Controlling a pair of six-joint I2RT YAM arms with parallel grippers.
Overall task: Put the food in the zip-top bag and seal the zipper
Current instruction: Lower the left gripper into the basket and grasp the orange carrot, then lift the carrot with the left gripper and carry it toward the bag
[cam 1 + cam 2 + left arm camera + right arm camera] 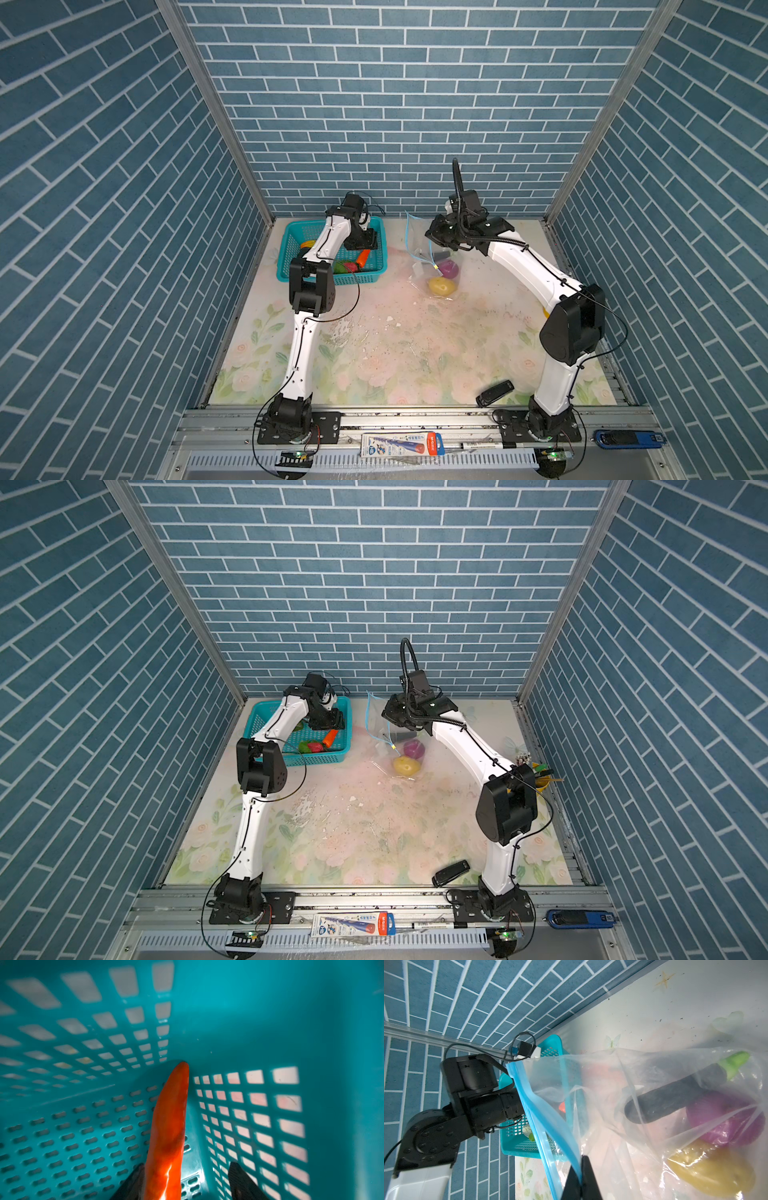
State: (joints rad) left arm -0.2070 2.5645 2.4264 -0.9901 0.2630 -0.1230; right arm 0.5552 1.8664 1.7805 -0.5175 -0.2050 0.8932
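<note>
At the front of the desk [374, 353], nothing of the task is being handled. Farther in, just right of the basket [370, 277], the bag [415, 237] is being held up by its zipper [529, 1093], on which the right jaws are being clenched, so that the mouth is being turned toward the basket. A yellow fruit [441, 286], a purple onion [449, 268] and a dark eggplant [675, 1097] are being carried inside it.

Farther back, inside the basket, the carrot [168, 1126] is being straddled by the left jaws. They are being kept spread: one finger [133, 1184] is being pressed to the carrot's side, while the other finger [241, 1180] is standing apart.

The carrot's long axis is being pointed straight away from these jaws, toward the basket's corner, so the squeeze is being lined up across its narrow width. The left arm is judged the nearer one. Once gripped, the carrot is expected to be lifted over the basket's right wall to the bag.
</note>
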